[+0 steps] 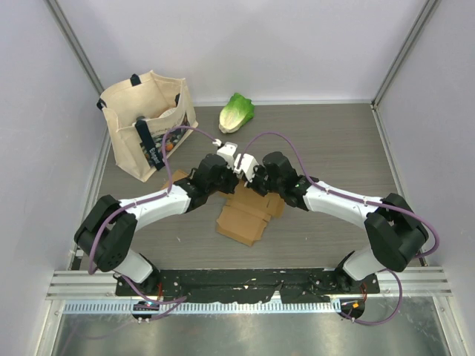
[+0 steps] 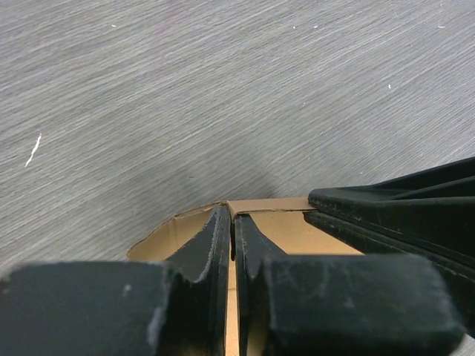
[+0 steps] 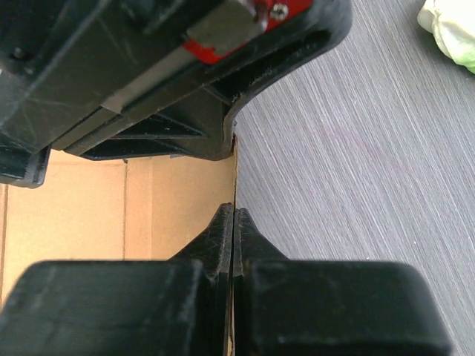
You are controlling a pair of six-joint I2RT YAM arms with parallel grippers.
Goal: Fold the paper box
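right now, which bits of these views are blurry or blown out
Left wrist: the left gripper blurs near the lens, table grain crisp. Right wrist: same blur on the right gripper, lettuce in the corner pale and soft. Top external: sharp, evenly lit, soft shadows.

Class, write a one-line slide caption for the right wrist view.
Right gripper pinched shut on the paper box edge, left gripper directly opposite, grey table beside.

Bottom centre, the right gripper (image 3: 234,216) pinches the paper box (image 3: 148,200) by its edge. The left gripper (image 3: 217,142) fills the upper left. Pale lettuce (image 3: 453,33) sits in the top right corner.
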